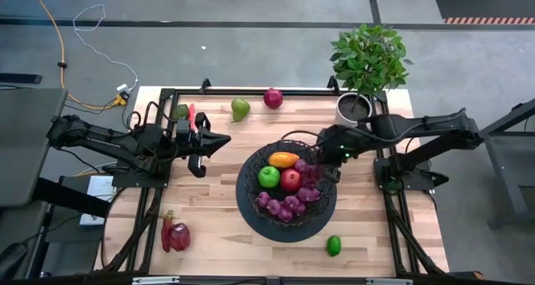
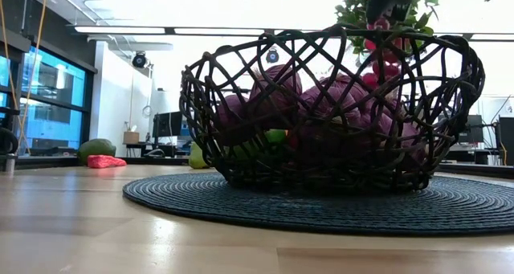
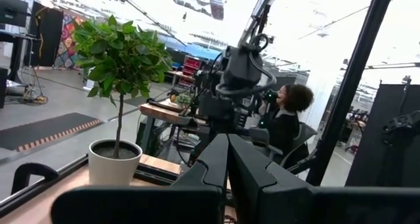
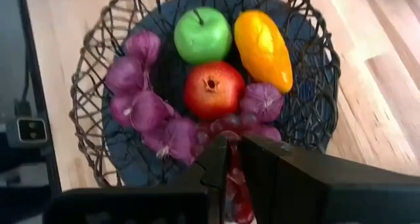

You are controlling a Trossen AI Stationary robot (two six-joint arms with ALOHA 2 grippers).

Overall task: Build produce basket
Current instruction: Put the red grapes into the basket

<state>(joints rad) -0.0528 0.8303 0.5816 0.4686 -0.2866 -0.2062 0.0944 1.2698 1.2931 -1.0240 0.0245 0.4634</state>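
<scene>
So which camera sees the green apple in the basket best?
The right wrist view: the green apple shows clearly near the top, stem and all, inside the basket. The high view shows it small, beside the red fruit. The low view shows only a green bit through the wires. The left wrist view misses it.

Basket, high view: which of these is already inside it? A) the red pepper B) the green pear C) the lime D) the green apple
D: the green apple lies inside the basket beside a red fruit and an orange-yellow fruit, while the pear, lime and red pepper sit out on the table.
</scene>
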